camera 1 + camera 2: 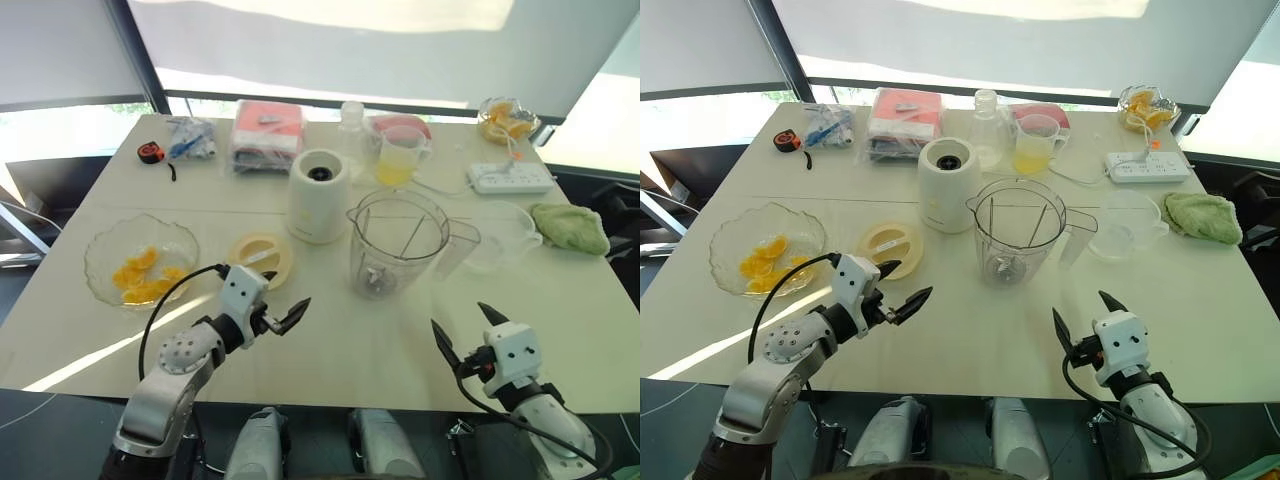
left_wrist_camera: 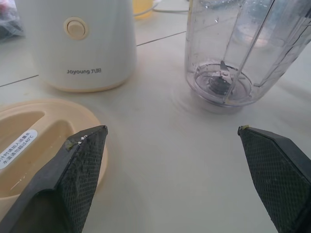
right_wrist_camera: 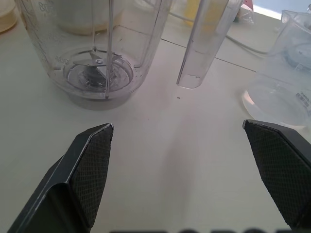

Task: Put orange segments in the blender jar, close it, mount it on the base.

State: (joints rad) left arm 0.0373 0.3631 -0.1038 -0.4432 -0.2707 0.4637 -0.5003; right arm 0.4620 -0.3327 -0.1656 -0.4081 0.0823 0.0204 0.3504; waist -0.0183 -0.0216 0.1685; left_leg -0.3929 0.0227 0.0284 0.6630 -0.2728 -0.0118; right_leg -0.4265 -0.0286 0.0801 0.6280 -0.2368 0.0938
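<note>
Inventory of the pale tabletop point(image 1: 350, 345):

- Clear plastic blender jar with a side handle point(image 1: 398, 243): stood upright near the middle of the tabletop, uncovered. A metal blade is seen at its bottom and no fruit inside. It is placed just to the right of the base, not mounted on it.
- White cylindrical blender base with a round button point(image 1: 319, 195): stood upright, behind and to the left of the jar.
- Cream round jar lid point(image 1: 261, 255): laid flat in front of the base, between the bowl and the jar.
- Clear glass bowl point(image 1: 100, 250): set at the left side, with orange segments point(image 1: 142, 275) heaped in it.
- Left gripper point(image 1: 291, 286): held low over the tabletop just in front of the lid, its fingers spread wide apart with nothing between them.
- Right gripper point(image 1: 457, 314): held near the front edge, in front and to the right of the jar, its fingers likewise spread apart and unloaded.
- Clear measuring cup of yellow juice point(image 1: 398, 155): placed behind the jar.
- Empty clear plastic jug point(image 1: 500, 235): placed to the right of the jar.
- Green crumpled cloth point(image 1: 570, 228): laid at the right edge.
- White power strip point(image 1: 510, 178): laid behind the cloth.
- Red and white packet point(image 1: 268, 135): laid at the far side, behind the base.
</note>
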